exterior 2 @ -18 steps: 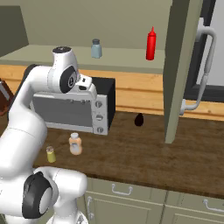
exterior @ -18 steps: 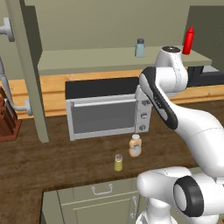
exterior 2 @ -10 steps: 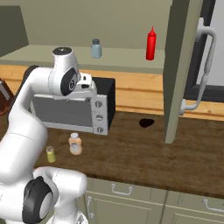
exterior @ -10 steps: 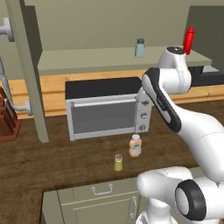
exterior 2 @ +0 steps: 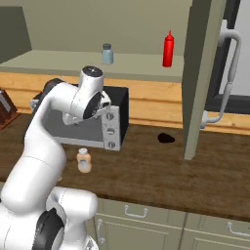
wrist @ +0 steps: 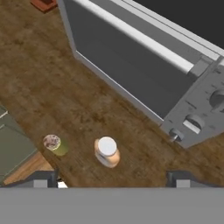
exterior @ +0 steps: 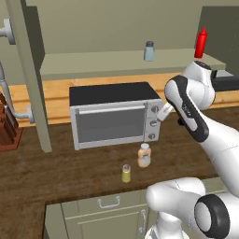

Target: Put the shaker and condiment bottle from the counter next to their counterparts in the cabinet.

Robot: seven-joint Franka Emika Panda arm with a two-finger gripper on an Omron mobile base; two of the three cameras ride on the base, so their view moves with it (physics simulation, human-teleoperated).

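Note:
On the dark wood counter, the yellow-olive shaker (exterior: 126,173) (wrist: 55,143) stands in front of the toaster oven, and the tan condiment bottle (exterior: 144,155) (exterior 2: 84,160) (wrist: 106,152) is just to its right. In the hand view my gripper (wrist: 111,179) hangs open high above the bottle, its fingertips (wrist: 43,178) wide apart and holding nothing. The cabinet shelf (exterior: 93,63) carries the counterparts: a pale blue-grey shaker (exterior: 149,51) (exterior 2: 107,53) and a red squeeze bottle (exterior: 201,42) (exterior 2: 168,49).
A grey toaster oven (exterior: 112,116) sits between the counter items and the shelf. Open cabinet doors hang at the left (exterior: 28,70) and right (exterior 2: 197,73). A knife block (exterior: 7,128) stands far left. A small dark object (exterior 2: 166,138) lies on the counter. Drawers (exterior: 109,201) run below the counter.
The arm's upper part has shifted slightly to the right in the left base view, and the fingers have spread apart. Shaker and bottle stand where they were.

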